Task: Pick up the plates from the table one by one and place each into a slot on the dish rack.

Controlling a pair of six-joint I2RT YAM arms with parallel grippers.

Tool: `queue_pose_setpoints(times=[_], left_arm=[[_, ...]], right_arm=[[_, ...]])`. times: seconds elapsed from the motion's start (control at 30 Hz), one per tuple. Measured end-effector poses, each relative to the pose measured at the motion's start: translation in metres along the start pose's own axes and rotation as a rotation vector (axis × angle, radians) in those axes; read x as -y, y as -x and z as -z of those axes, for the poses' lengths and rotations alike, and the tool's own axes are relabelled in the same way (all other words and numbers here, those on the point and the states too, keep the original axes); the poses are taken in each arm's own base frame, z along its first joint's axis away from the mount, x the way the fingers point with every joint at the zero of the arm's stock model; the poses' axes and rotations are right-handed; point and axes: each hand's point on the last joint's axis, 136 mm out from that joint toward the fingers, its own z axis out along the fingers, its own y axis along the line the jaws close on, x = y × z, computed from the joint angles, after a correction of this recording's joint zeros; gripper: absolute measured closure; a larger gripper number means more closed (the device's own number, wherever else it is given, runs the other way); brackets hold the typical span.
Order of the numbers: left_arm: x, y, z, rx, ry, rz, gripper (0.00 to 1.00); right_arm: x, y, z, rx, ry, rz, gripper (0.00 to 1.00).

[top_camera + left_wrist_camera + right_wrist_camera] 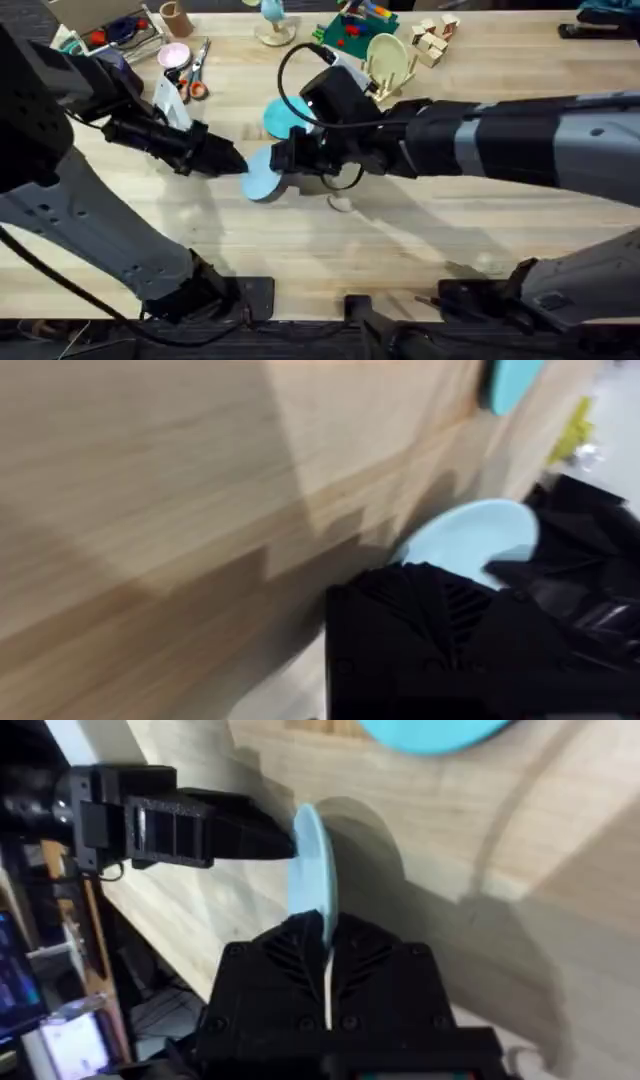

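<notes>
My right gripper [285, 160] is shut on the pale blue plate [262, 178], which it holds tilted on edge just over the table [330, 250]. In the right wrist view the plate [308, 860] shows edge-on, rising from between my own fingers [270, 970]. The left gripper [238, 163] comes in from the left, shut, its tip against the plate's left rim. That same gripper [285, 844] meets the plate's edge. The turquoise plate [283, 115] lies flat behind, partly under the right arm. The dish rack [388, 68] stands at the back, a cream disc upright in it.
Scissors [195, 82], a pink bowl [175, 55] and a tray of clutter [110, 28] sit at the back left. A green block board [350, 32] and wooden blocks [435, 42] flank the rack. A small pale object [340, 204] lies near the plate.
</notes>
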Motion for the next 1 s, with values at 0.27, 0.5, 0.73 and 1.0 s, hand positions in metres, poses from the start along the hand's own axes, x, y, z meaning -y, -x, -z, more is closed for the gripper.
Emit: queue_pose_setpoints(times=[0.27, 0.5, 0.73, 1.0], left_arm=[[0.011, 0.01, 0.038, 0.11, 0.191, -0.111, 0.96], [0.079, 0.006, 0.08, 0.3, 0.339, -0.349, 0.96], [0.142, -0.014, 0.084, 0.391, 0.503, -0.58, 0.961], [0.187, -0.047, 0.084, 0.471, 0.62, -0.752, 0.961]], right_arm=[[-0.003, 0.044, 0.039, 0.143, 0.007, 0.099, 0.969], [-0.039, 0.053, 0.105, 0.278, 0.036, 0.268, 0.969], [-0.027, 0.038, 0.15, 0.233, -0.137, 0.401, 0.97], [-0.033, 0.053, 0.21, 0.206, -0.274, 0.621, 0.971]])
